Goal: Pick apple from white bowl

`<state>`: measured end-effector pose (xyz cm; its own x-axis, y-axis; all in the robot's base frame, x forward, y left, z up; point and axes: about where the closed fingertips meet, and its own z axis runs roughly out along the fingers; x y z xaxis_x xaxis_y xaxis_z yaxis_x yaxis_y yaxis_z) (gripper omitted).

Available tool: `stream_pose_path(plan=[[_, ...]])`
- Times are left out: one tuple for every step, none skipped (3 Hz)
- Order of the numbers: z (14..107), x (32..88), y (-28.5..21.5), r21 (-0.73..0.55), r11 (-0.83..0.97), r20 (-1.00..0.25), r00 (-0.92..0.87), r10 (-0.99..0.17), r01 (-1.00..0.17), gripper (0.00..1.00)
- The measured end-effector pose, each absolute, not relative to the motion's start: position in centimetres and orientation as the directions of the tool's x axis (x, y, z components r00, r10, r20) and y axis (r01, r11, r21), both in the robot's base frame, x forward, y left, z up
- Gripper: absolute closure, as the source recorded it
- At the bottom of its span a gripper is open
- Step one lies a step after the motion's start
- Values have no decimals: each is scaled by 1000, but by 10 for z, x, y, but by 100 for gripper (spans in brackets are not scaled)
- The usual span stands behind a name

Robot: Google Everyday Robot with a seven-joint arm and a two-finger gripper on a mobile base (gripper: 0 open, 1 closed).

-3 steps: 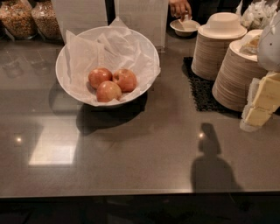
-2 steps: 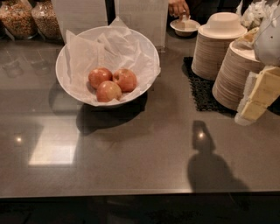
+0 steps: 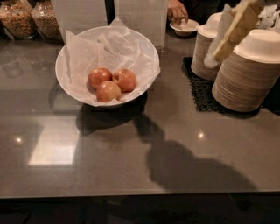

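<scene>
Three near-alike red-pink apples lie in the white bowl (image 3: 61,74), which is lined with crinkled white paper and stands at the back left of the dark counter. One apple (image 3: 99,77) is at the left, one (image 3: 125,80) at the right, one (image 3: 108,91) at the front. My gripper (image 3: 225,39) hangs at the top right, in front of the stacked beige bowls, well to the right of the white bowl and above counter level. It holds nothing that I can see. Its shadow reaches the bowl's base.
Two tall stacks of beige disposable bowls (image 3: 247,76) stand on a black mat (image 3: 199,94) at the right. A small white dish (image 3: 184,27) with a person's hand (image 3: 177,8) over it is at the back. Cereal jars (image 3: 30,19) stand back left.
My gripper has moved up and to the left from the right edge, now in front of the bowl stacks. Its shadow on the counter has shifted toward the white bowl. The apples have not moved.
</scene>
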<state>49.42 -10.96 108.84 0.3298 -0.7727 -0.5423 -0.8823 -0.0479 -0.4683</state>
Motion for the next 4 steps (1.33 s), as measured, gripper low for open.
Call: stream_pose_path(plan=[[1129, 490, -106, -542, -38, -545, 386, -744, -840, 0], [1129, 490, -106, -542, -39, -545, 386, -744, -840, 0], [1120, 522, -63, -553, -115, -532, 455, -714, -826, 0], [1087, 587, 13, -546, -232, -524, 544, -655, -805, 0]])
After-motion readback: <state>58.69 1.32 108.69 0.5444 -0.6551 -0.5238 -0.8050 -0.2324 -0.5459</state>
